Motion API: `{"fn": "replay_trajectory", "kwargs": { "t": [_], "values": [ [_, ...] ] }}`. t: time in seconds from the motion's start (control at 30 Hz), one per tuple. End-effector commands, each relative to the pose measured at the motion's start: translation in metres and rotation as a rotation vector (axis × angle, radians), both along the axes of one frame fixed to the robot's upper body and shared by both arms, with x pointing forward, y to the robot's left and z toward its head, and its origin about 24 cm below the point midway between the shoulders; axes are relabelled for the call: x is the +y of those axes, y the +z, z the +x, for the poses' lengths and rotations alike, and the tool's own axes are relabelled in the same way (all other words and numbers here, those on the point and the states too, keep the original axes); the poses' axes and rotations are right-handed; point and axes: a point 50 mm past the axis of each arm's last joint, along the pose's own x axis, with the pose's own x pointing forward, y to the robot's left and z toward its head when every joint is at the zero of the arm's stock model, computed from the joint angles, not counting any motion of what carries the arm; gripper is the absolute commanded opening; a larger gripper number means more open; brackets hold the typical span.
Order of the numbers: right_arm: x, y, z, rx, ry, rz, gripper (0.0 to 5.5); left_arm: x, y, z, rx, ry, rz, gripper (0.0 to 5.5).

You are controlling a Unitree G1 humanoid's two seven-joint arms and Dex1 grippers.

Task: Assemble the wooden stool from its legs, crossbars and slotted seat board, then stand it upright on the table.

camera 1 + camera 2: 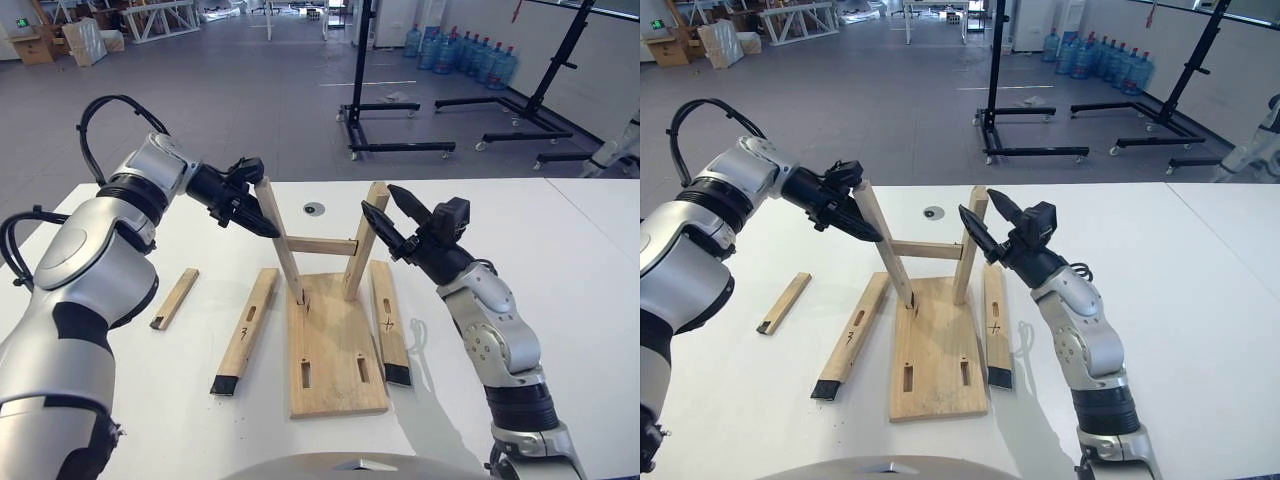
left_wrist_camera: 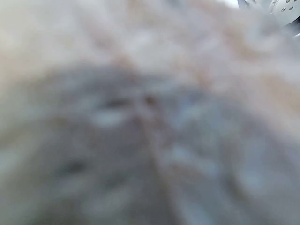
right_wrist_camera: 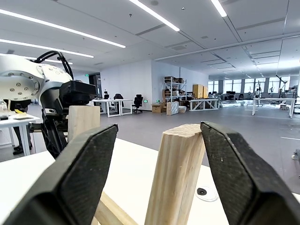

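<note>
The slotted seat board [image 1: 335, 385] lies flat on the white table. Two legs stand tilted in its far slots, joined by a crossbar [image 1: 322, 245]. My left gripper [image 1: 268, 228] is shut on the left leg [image 1: 285, 255] near its top; the left wrist view is a close blur of wood. The right gripper [image 1: 380, 198] is open, and its fingers [image 3: 82, 178] straddle the top of the right leg [image 3: 176, 178] without touching it. A loose leg marked 3 [image 1: 248, 330] lies left of the board. Another loose leg [image 1: 388, 320] lies along its right edge, and a short crossbar [image 1: 175, 298] rests farther left.
A round grommet [image 1: 314, 209] sits in the table behind the legs. A second table [image 1: 600, 205] adjoins on the right. Black metal stands [image 1: 400, 110] and water bottles are on the floor beyond the far edge.
</note>
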Motion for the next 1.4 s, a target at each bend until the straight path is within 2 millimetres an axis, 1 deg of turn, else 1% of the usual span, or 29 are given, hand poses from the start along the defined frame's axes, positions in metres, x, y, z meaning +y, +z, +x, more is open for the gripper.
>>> {"fn": "replay_trajectory", "kwargs": {
  "t": [0.03, 0.07, 0.1, 0.17, 0.23, 0.27, 0.33, 0.4, 0.5, 0.57, 0.67, 0.77, 0.87, 0.97, 1.0, 1.03, 1.17, 1.4],
  "values": [
    [0.096, -0.06, -0.047, 0.313, 0.67, -0.129, 3.22, -0.011, -0.058, -0.01, 0.073, -0.182, 0.376, 2.02],
    [0.089, -0.061, -0.046, 0.316, 0.641, -0.131, 3.22, -0.01, -0.062, -0.011, 0.081, -0.186, 0.388, 2.02],
    [0.076, -0.06, -0.043, 0.307, 0.574, -0.116, 3.22, -0.01, -0.067, -0.013, 0.095, -0.194, 0.39, 2.02],
    [0.048, -0.05, -0.036, 0.264, 0.444, -0.077, 3.22, -0.01, -0.075, -0.016, 0.117, -0.202, 0.388, 2.02],
    [0.02, -0.031, -0.032, 0.203, 0.343, 0.013, 3.22, -0.005, -0.079, -0.018, 0.129, -0.194, 0.394, 2.03],
    [0.01, -0.023, -0.031, 0.176, 0.318, 0.046, 3.22, -0.002, -0.08, -0.018, 0.133, -0.185, 0.397, 2.03],
    [-0.007, -0.006, -0.032, 0.112, 0.273, 0.092, 3.22, 0.006, -0.079, -0.018, 0.136, -0.163, 0.404, 2.03],
    [-0.02, 0.006, -0.03, 0.068, 0.23, 0.121, 3.22, 0.012, -0.079, -0.019, 0.136, -0.147, 0.417, 2.03],
    [-0.032, 0.017, -0.026, 0.032, 0.19, 0.169, 3.22, 0.021, -0.084, -0.021, 0.148, -0.134, 0.429, 2.03],
    [-0.032, 0.02, -0.026, 0.022, 0.201, 0.171, 3.22, 0.024, -0.088, -0.023, 0.157, -0.132, 0.435, 2.03],
    [-0.03, 0.029, -0.024, -0.013, 0.215, 0.239, 3.22, 0.021, -0.092, -0.024, 0.17, -0.125, 0.412, 2.03],
    [-0.027, 0.029, -0.021, -0.011, 0.217, 0.25, 3.22, 0.017, -0.091, -0.023, 0.168, -0.115, 0.382, 2.03],
    [-0.028, 0.028, -0.022, -0.006, 0.206, 0.268, 3.22, 0.01, -0.077, -0.017, 0.127, -0.088, 0.292, 2.03],
    [-0.033, 0.027, -0.024, -0.011, 0.18, 0.27, 3.22, 0.004, -0.051, -0.007, 0.053, -0.062, 0.189, 2.03],
    [-0.035, 0.028, -0.025, -0.017, 0.171, 0.273, 3.22, 0.002, -0.04, -0.004, 0.029, -0.05, 0.166, 2.4],
    [-0.037, 0.028, -0.025, -0.023, 0.164, 0.276, 3.22, 0.002, -0.031, -0.002, 0.008, -0.042, 0.152, 2.6],
    [-0.042, 0.031, -0.025, -0.044, 0.142, 0.307, 3.22, -0.005, 0.003, 0.006, -0.087, -0.033, 0.092, 3.2],
    [-0.045, 0.027, -0.026, -0.039, 0.111, 0.299, 3.22, -0.015, 0.048, 0.011, -0.209, -0.035, -0.001, 4.02]
  ]
}}
